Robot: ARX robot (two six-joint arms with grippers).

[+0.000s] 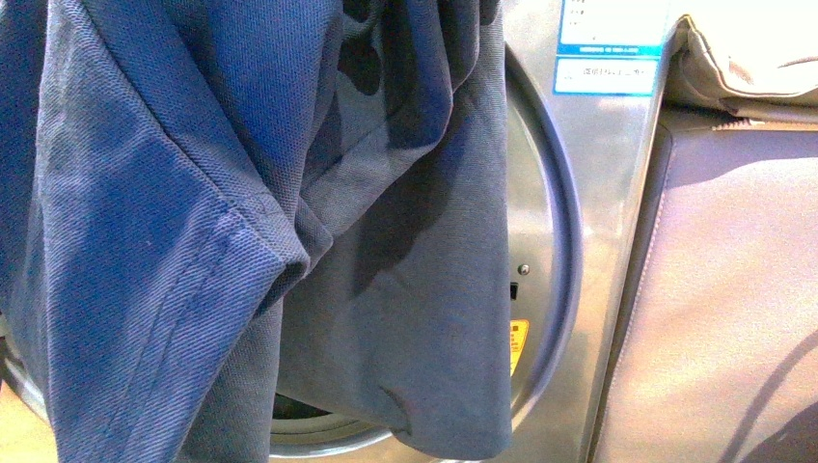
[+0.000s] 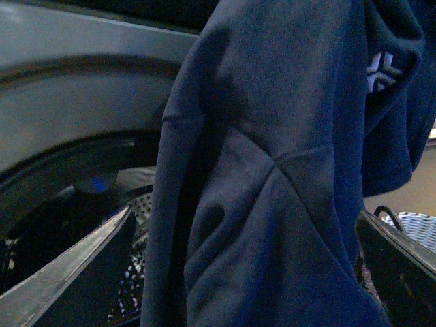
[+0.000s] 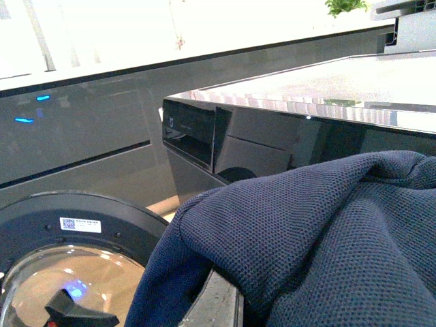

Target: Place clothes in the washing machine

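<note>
**Shirt at the mouth of the washer, not yet inside**

No desk showed in any view, so places are given against the machine itself.

Front view: the navy shirt (image 1: 241, 231) hung in loose folds across most of the picture, right in front of the round opening of the washing machine (image 1: 579, 241); its lower hem dangled near the bottom rim of the opening, and a sliver of drum (image 1: 299, 410) showed beneath it; a yellow sticker (image 1: 519, 345) and blue-white labels (image 1: 608, 58) sat on the silver front; a beige panel (image 1: 733, 289) stood beside the machine with cream fabric (image 1: 743, 58) on top; neither arm was visible here.

Left wrist view: the left pincer (image 2: 245, 214) was spread wide, its two dark fingers (image 2: 68, 272) far apart with the shirt draped between them and neither pressing on it; behind lay the dark rubber seal (image 2: 54, 191) and the perforated drum wall (image 2: 133, 272).

Right wrist view: the shirt lay bunched close to the lens, covering the right pincer, so I could not tell whether that one pinched the cloth; the round glass door (image 3: 68, 259) stood swung open, and a glossy dark cabinet (image 3: 272, 136) stood beyond.

Progress, as I judged it: the door was open and the shirt raised to the opening; pushing it through into the drum and letting go were not yet done.
</note>
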